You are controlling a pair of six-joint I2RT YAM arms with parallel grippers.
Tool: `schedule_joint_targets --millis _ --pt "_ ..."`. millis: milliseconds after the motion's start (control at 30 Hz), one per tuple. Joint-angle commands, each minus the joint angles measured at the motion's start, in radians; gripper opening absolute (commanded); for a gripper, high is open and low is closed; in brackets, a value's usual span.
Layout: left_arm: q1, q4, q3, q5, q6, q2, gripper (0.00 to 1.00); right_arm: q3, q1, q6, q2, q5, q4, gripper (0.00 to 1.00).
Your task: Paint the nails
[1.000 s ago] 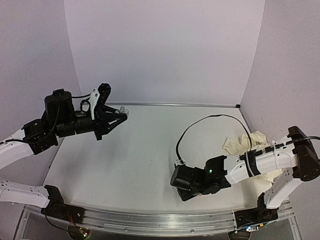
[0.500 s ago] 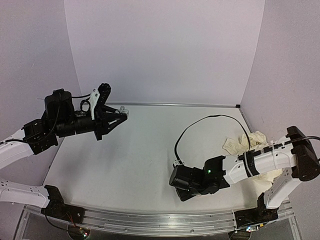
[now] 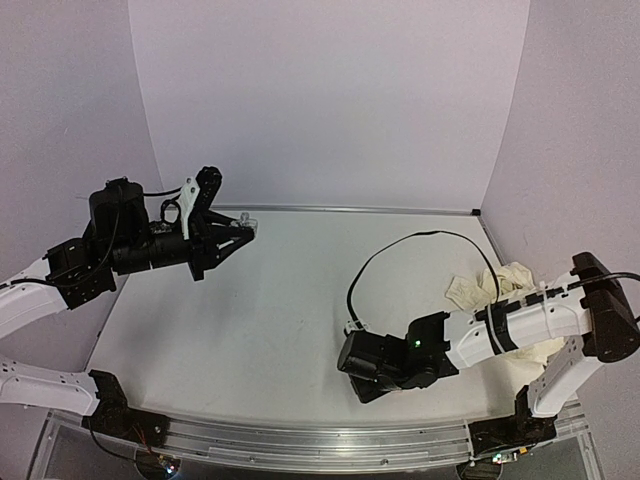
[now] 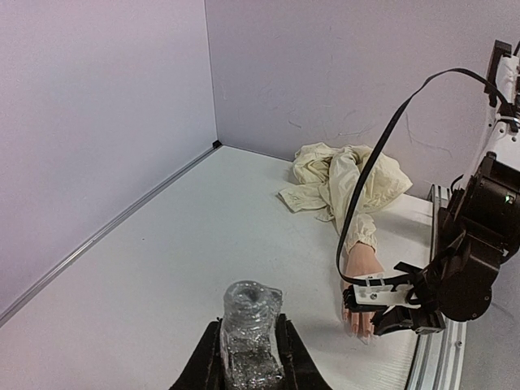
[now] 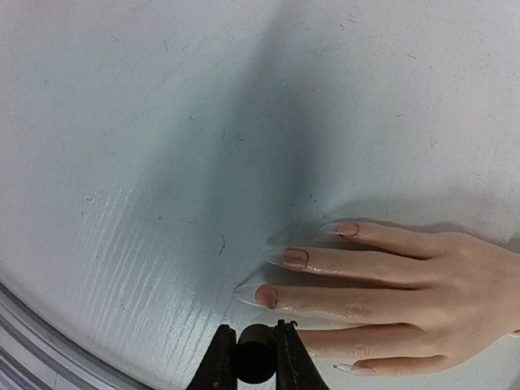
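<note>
**Two arms, one low over the mannequin hand**

Top external: the left gripper (image 3: 238, 232) is raised at the far left of the white table (image 3: 270, 310), with something clear between its fingers. The right gripper (image 3: 360, 376) sits low near the front edge. Its black wrist body blocks the mannequin hand from this camera. A black cable (image 3: 400, 245) loops up from that wrist, and the cream sleeve (image 3: 500, 285) lies bunched by the right wall. Against half a second ago, the right wrist has edged slightly left; the left arm has not moved.

Left wrist: the left fingers clamp a clear, crinkled container (image 4: 250, 325). Beyond it the mannequin hand (image 4: 361, 272) lies palm down, with the right gripper over its fingertips.

Right wrist: the right fingers are closed on a small black round piece (image 5: 255, 364), just beside the hand's lower fingers. The nails (image 5: 264, 295) point left, flat on the table. They are long, pointed and clear at the tips, and three are reddish at the base.
</note>
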Motion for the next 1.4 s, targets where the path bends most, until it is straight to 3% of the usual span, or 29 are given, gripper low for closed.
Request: schedule_joint_targets --millis 0,567,733,933,1367 --pt "0.003 0.012 0.01 0.02 -0.001 -0.003 0.0 0.036 0.006 -0.009 0.013 0.002 -0.029 0.0" --pt "0.003 0.011 0.012 0.022 0.001 0.002 0.0 0.007 0.006 -0.044 -0.066 -0.028 0.026 0.0" --pt "0.003 0.011 0.014 0.024 -0.001 0.006 0.0 -0.009 0.005 -0.004 -0.102 0.039 -0.009 0.0" --pt "0.002 0.011 0.018 0.027 -0.001 0.014 0.0 0.024 0.005 0.03 -0.064 0.073 -0.094 0.0" --pt "0.003 0.011 0.022 0.03 -0.001 0.02 0.0 0.036 0.005 -0.002 -0.025 0.047 -0.078 0.0"
